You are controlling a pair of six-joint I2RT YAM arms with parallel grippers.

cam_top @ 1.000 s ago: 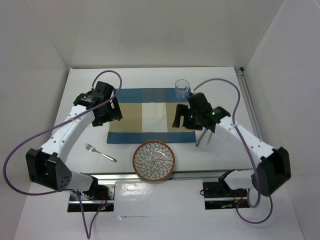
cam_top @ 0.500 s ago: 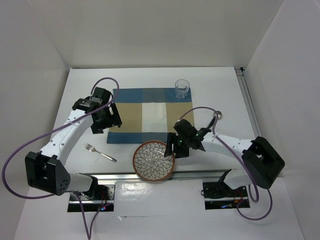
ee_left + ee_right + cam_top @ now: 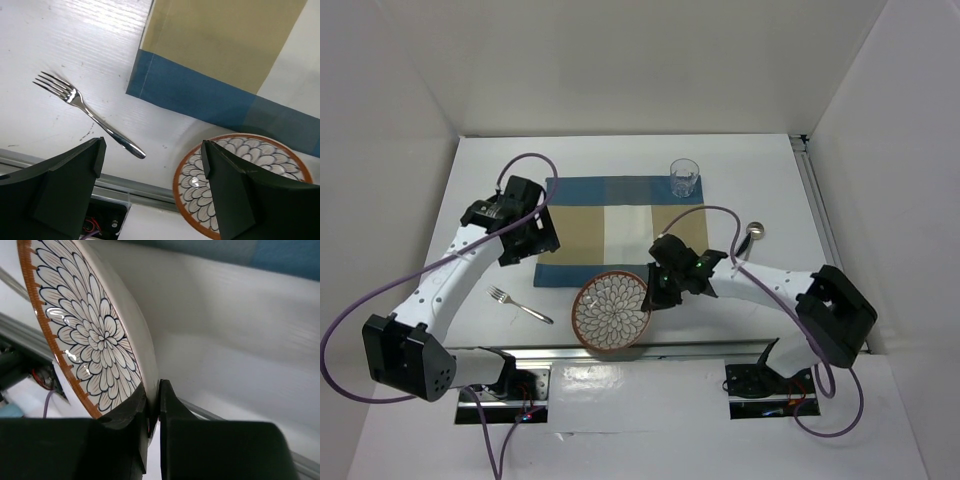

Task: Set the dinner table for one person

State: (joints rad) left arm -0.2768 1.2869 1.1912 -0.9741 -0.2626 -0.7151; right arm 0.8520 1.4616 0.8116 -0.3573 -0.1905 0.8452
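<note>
Spanning the whole work area, the large plain white rectangular dinner table [image 3: 620, 160] is seen from above, with a metal rail [image 3: 700, 350] fixed along its near edge just ahead of the arm bases. A blue-and-tan checked cloth placemat [image 3: 620, 225] is laid flat on the middle of the tabletop. A small clear drinking glass [image 3: 684, 178] is stood upright at the placemat's far right corner. A silver metal spoon [image 3: 754, 231] is laid on the bare white surface to the right of the placemat, apart from it. A silver metal fork [image 3: 87, 112] is laid on the table to the left, near the placemat's near left corner, its tines pointed away from the plate.

A round ceramic plate with a dark petal pattern and an orange-brown rim [image 3: 610, 312] is found at the placemat's near edge, close to the rail, and is held tilted with its right side raised. Its rim is pinched between the two fingers of the right gripper [image 3: 152, 405], which are closed tight on it. Whether the plate's lower edge touches the table cannot be told. The left gripper [image 3: 152, 147] is held above the placemat's near left corner with its fingers spread wide apart and nothing between them.
</note>
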